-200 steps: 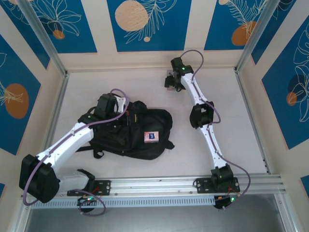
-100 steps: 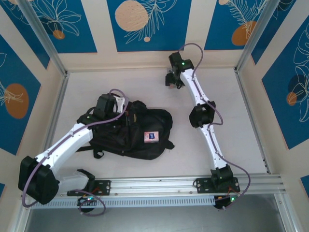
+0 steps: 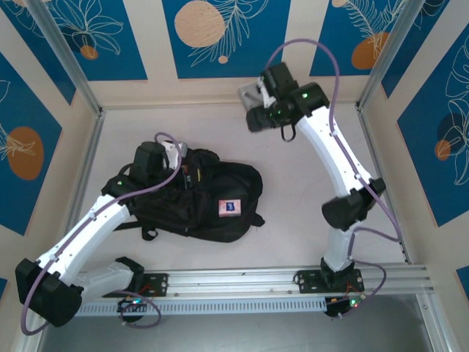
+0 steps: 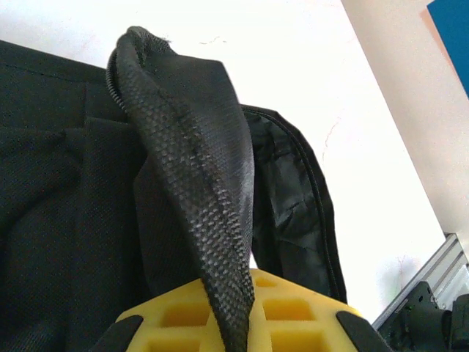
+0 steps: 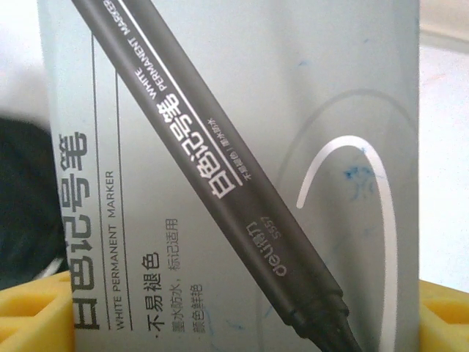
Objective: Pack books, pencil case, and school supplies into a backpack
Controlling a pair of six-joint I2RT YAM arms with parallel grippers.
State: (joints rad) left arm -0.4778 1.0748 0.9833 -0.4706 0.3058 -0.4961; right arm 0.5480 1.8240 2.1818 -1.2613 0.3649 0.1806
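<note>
The black backpack (image 3: 212, 198) lies left of the table's middle. My left gripper (image 3: 163, 156) is at its top left end, shut on a strip of the bag's woven fabric (image 4: 198, 183) that rises from between the yellow pads (image 4: 293, 308). A tiny pink, white and blue block (image 3: 229, 208) rests on the bag. My right gripper (image 3: 261, 110) is raised at the far side, shut on the grey pencil case (image 3: 250, 93). In the right wrist view, the pencil case (image 5: 242, 110) shows a dark marker picture. Books and calculator are out of view.
Metal frame posts (image 3: 377, 66) stand at the far corners, and patterned walls close in the white table (image 3: 308, 183). A rail (image 3: 256, 282) runs along the near edge between the arm bases. The right arm's elbow (image 3: 352, 209) hangs over the right side.
My right arm has lifted the pencil case off the far table and swung its elbow out to the right. My left arm has shifted slightly left while holding the bag's fabric.
</note>
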